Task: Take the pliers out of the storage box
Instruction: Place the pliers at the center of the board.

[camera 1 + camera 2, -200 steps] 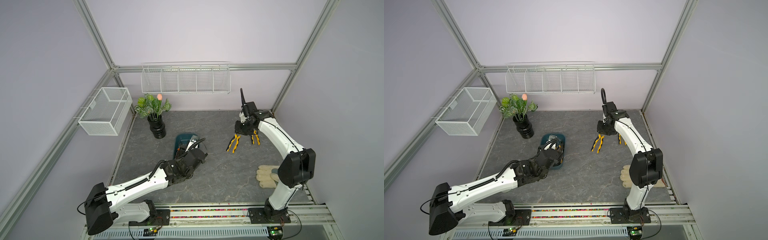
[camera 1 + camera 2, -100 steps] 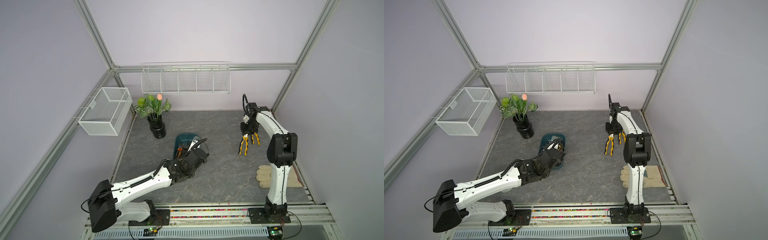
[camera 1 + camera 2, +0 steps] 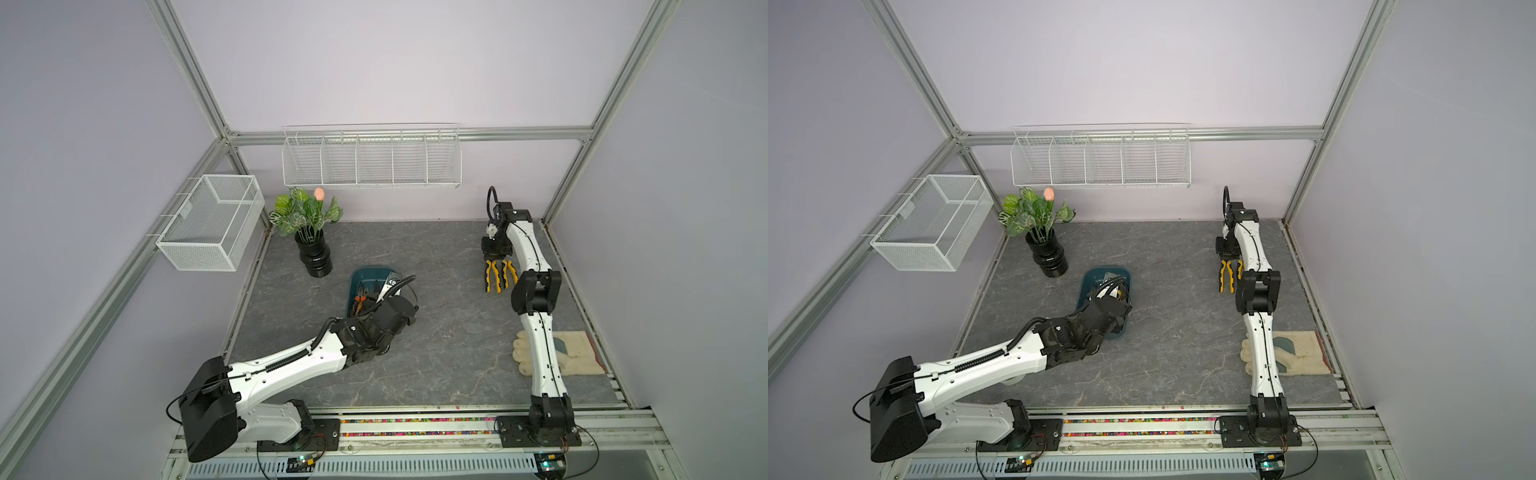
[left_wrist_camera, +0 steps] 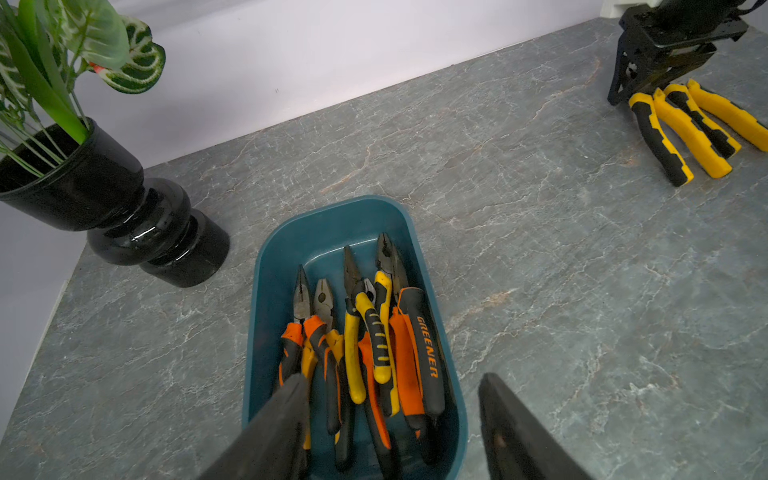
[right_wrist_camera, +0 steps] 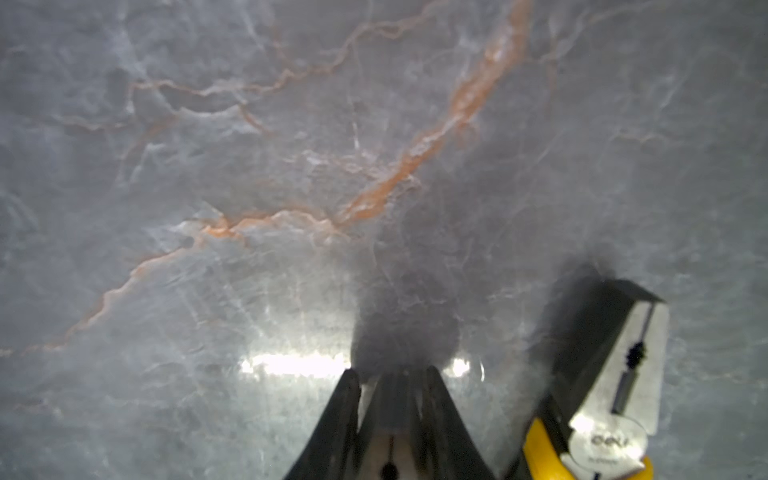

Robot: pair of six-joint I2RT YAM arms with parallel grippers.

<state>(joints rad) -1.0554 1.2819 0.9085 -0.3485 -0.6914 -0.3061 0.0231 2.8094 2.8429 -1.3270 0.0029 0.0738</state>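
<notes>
The work looks split between a placement and a fresh pick. In the upper right of both top views the right fingers (image 5: pixel 345 415) are pressed onto the metal head of a yellow-and-black pliers (image 3: pixel 491 277), low over the grey marbled tabletop (image 3: pixel 436 340). Whether its handles already rest on the stone I cannot tell. Just beside it a second yellow-handled pliers (image 5: pixel 615 395) lies flat on the tabletop, already out of the box. Near the middle of the top views sits the teal storage box (image 4: pixel 266 299), and the remaining pliers (image 4: pixel 376 332) are heaped in it, heads toward the top of the left wrist frame. About six show, with orange and yellow handles overlapping. The left fingers (image 4: pixel 286 424) are spread wide and empty at the bottom of that frame. One is over the orange handles at the box's left side, the other beyond its right wall, above bare tabletop. My reading is that the right arm is setting its pliers down while the left lines up the next pick. The right arm next needs to let go and lift straight up. The left arm needs a sideways shift so both fingers clear the wall and straddle one top-lying pair, since the crossed handles could drag neighbours along.
</notes>
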